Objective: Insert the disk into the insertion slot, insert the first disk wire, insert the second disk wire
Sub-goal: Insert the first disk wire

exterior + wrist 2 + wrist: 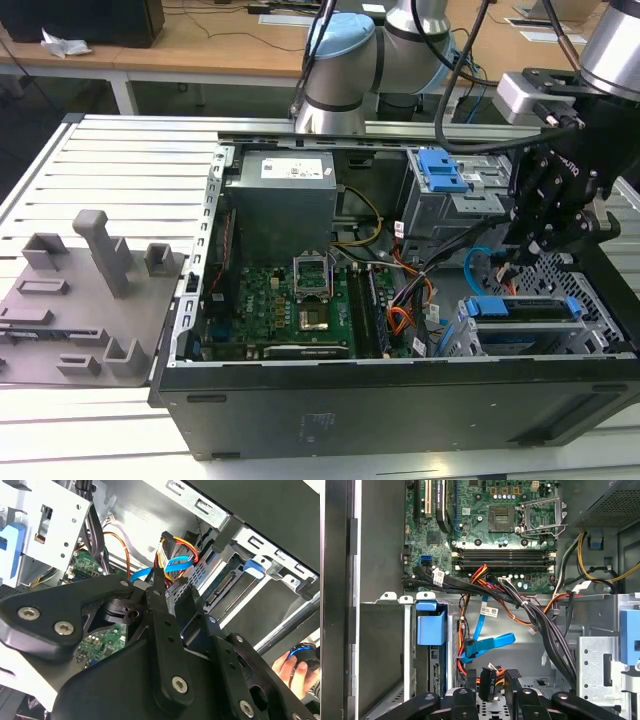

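One disk [520,308] sat in insertion slot [470,340], seemingly seated for cabling; end effector [525,255] hung by second disk wire [492,642], likely reaching plugs; grip: couldn't tell.

Wire bundles [545,630] and the second disk wire [495,641] seemingly crowd the hand [491,676].

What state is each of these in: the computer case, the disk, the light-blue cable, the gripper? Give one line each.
computer case, open, interior exposed.
disk, seated in the insertion slot.
light-blue cable, curved in a loop; whether its plug is connected cannot be told.
gripper, inside the case, among the wires beside the slot.
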Controlling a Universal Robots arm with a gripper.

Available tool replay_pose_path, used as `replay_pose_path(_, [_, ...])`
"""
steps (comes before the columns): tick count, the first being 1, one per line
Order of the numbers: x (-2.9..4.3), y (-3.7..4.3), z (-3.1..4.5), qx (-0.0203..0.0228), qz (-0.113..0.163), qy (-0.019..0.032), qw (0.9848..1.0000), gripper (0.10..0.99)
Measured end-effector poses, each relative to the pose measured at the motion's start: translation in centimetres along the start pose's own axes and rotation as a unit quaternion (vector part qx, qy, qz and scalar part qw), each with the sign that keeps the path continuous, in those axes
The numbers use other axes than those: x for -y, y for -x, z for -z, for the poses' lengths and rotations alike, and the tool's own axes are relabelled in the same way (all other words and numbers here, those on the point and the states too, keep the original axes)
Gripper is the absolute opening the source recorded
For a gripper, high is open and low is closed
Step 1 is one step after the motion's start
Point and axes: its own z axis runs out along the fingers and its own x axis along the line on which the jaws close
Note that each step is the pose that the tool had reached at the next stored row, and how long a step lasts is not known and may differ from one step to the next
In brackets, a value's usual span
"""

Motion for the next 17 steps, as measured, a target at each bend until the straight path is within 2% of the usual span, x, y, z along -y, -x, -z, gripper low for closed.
replay_pose_path(5, [0.0,0.01,-0.05,0.0001,0.0,0.0,1.0,0.349])
replay_pose_path(6, [0.0,0.0,-0.05,0.0001,0.0,0.0,1.0,0.282])
replay_pose_path(7, [0.0,0.0,-0.06,0.0002,0.0,0.0,1.0,0.282])
replay_pose_path(8, [0.0,0.0,-0.07,0.0001,0.0,0.0,1.0,0.216])
replay_pose_path(9, [0.0,0.0,-0.07,0.0001,0.0,0.0,1.0,0.216])
replay_pose_path(10, [0.0,0.01,-0.08,0.0002,0.0,0.0,1.0,0.169])
replay_pose_path(17, [0.01,-0.02,-0.14,0.0003,0.0,0.0,1.0,0.169])
